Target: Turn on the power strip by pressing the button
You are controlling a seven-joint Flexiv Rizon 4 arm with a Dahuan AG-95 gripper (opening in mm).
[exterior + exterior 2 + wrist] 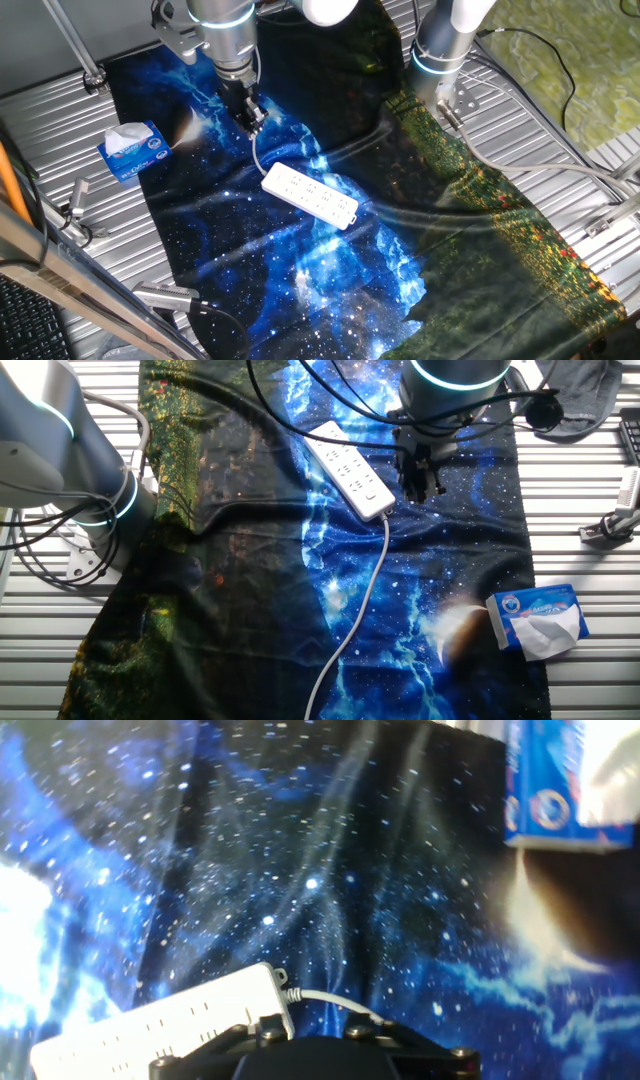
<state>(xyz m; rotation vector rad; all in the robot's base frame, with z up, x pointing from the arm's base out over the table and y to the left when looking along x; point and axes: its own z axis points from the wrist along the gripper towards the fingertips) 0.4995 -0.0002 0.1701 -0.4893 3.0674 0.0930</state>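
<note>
The power strip (310,195) is a long white bar lying flat on the starry blue cloth, with a row of dark socket holes. It also shows in the other fixed view (350,470) and at the bottom left of the hand view (160,1025). Its thin white cord (360,600) leaves the end nearest the gripper. I cannot make out the button. The gripper (252,115) hangs above the cloth just beyond the cord end of the strip, not touching it, and it also shows in the other fixed view (420,482). Its dark fingertips are too blurred to tell whether there is a gap.
A blue-and-white tissue pack (133,150) lies on the cloth edge beside the gripper, also in the other fixed view (537,620). A second arm (450,40) stands at the far side of the cloth. Metal clamps (75,215) and cables lie on the ribbed table around it.
</note>
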